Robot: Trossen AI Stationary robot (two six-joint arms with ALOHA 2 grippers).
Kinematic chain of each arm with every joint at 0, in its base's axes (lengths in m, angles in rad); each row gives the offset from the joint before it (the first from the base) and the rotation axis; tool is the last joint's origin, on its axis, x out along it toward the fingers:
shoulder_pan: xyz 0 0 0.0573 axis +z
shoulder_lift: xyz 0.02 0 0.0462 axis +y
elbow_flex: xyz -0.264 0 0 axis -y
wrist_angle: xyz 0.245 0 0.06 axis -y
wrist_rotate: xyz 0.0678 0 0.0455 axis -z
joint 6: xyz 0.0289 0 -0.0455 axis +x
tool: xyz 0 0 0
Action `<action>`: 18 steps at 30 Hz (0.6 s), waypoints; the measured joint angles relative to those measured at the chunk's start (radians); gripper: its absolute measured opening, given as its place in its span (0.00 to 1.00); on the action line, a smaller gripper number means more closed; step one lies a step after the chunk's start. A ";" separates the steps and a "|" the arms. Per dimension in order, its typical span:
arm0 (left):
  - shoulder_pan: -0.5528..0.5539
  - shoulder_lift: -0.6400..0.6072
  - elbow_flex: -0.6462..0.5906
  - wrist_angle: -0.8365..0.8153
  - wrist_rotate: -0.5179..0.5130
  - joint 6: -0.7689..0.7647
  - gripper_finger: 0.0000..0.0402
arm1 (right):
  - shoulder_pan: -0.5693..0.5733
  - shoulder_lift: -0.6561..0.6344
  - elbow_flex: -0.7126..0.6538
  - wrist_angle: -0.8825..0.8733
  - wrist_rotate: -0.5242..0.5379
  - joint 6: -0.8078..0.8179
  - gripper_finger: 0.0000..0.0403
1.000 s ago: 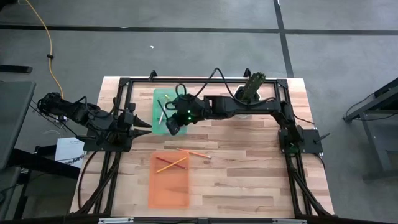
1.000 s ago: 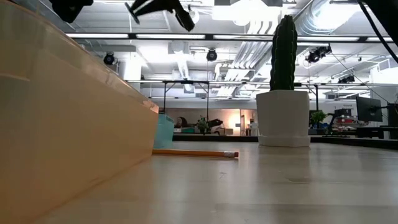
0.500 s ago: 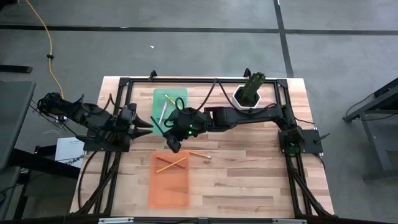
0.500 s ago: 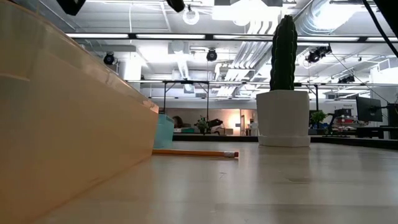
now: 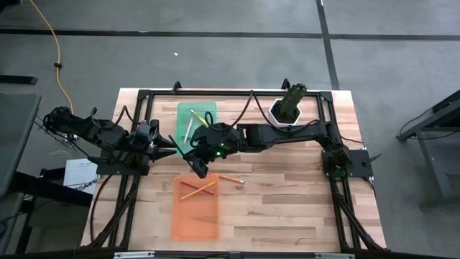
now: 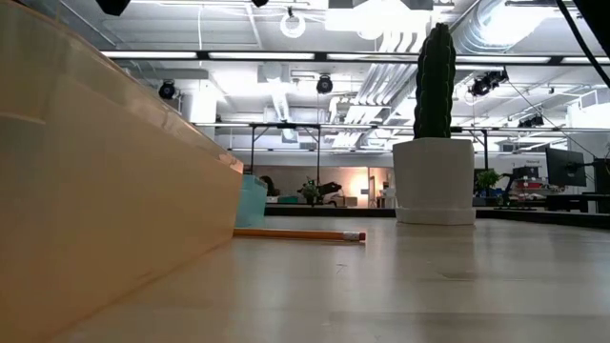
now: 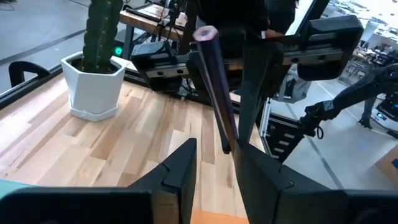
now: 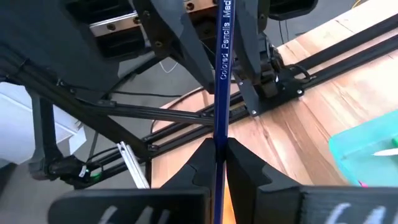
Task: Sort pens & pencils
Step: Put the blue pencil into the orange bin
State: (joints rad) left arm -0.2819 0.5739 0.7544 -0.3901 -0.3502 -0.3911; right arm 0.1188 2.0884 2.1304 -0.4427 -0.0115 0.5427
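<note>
Right gripper (image 8: pixel 217 163) pinches a slim dark-blue pencil (image 8: pixel 221 74), its jaws closed on the shaft; printed lettering runs along the smooth barrel. Only the right wrist view shows this print. The left wrist view shows the same pencil (image 7: pixel 214 81) end-on, with a round flat tip, rising ahead of the left gripper (image 7: pixel 214 163), whose matte black fingers stand parted with nothing between them. From above, the right gripper (image 5: pixel 198 167) hangs just beyond the translucent orange tray (image 5: pixel 195 216), which holds one red and one yellow-orange pencil (image 5: pixel 198 190); another lies on the bare wood plank table (image 5: pixel 287 208) beside it. Behind the gripper, the green tray (image 5: pixel 205 110) holds pens (image 5: pixel 188 129). The low view shows that loose pencil's (image 6: pixel 298 233) eraser end.
</note>
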 joint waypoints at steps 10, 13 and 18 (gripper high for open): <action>0.000 0.036 0.000 0.085 0.001 0.001 0.24 | 0.000 0.000 -0.001 0.000 -0.032 -0.026 0.03; 0.000 0.062 0.000 0.104 0.010 0.006 0.24 | 0.000 0.000 -0.001 0.000 -0.032 -0.027 0.03; 0.000 0.094 0.000 0.105 0.030 0.008 0.24 | 0.000 0.000 -0.001 0.000 -0.034 -0.028 0.03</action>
State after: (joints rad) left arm -0.2818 0.6680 0.7547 -0.2850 -0.3207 -0.3831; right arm 0.1188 2.0884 2.1292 -0.4427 -0.0460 0.5152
